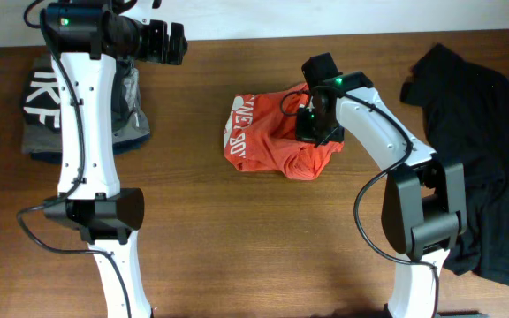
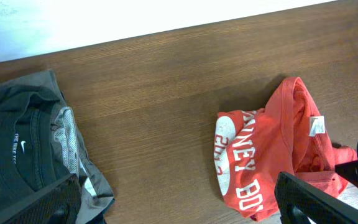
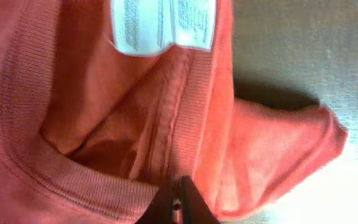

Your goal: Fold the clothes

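The red-orange T-shirt (image 1: 277,141) is lying bunched in a heap near the middle of the bench (image 1: 237,247), slightly toward the far edge. From overhead, the right hand (image 1: 313,124) is over the heap's right side. Its own body is covering the tips, so that view is not showing how they stand.

The right wrist camera is showing it up close. The fingertips (image 3: 191,208) are meeting, pinched together on the ribbed collar, with the cloth caught between them. A white label (image 3: 163,25) is hanging inside the neck just above.

The left wrist camera is taking in the shirt from the side. It is showing what the close view cannot: white lettering and a white oval across the crumpled front, and the same label sticking up at the collar.

The left hand (image 1: 168,41) is hanging at the far left of the bench, well apart from the shirt. Its fingers (image 2: 45,200) are standing spread as wide as they go and holding nothing, as its own camera is showing.

Below it, a folded black top (image 1: 41,93) with big white letters is sitting on folded grey garments (image 2: 73,149). Only the overhead view is catching the loose black garment (image 1: 484,150) sprawling at the bench's right end.
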Controlling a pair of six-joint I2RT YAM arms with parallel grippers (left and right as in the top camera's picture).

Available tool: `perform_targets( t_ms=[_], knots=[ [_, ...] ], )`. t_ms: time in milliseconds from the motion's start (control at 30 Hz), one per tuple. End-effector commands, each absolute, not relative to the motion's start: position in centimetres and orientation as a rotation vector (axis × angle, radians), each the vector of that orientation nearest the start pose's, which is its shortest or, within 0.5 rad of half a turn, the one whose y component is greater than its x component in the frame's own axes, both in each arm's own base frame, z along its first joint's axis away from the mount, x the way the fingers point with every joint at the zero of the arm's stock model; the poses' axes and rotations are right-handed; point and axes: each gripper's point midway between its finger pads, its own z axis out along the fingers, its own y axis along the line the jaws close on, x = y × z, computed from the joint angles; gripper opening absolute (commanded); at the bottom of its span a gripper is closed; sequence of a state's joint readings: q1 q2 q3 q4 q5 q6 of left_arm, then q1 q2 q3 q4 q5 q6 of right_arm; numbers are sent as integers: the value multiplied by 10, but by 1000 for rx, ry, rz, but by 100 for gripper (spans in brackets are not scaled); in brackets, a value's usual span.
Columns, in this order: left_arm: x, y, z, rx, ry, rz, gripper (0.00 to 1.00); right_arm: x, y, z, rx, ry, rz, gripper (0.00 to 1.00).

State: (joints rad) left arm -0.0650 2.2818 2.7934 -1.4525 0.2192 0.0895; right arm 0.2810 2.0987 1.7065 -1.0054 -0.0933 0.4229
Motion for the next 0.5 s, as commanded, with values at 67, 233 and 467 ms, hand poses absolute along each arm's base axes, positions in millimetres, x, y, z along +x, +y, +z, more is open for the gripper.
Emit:
perform_targets(
  t_ms=[67, 233, 467],
  knots=[
    [514, -69, 295, 298, 2470, -246, 99, 410, 111, 64, 280, 3045, 153, 4],
    [516, -69, 296, 298, 2463, -245, 99, 408, 83, 63, 357, 3065, 97, 4],
    [518, -69, 298, 299, 2451, -244, 99, 456, 154, 96, -94, 2809, 631, 39]
  ],
)
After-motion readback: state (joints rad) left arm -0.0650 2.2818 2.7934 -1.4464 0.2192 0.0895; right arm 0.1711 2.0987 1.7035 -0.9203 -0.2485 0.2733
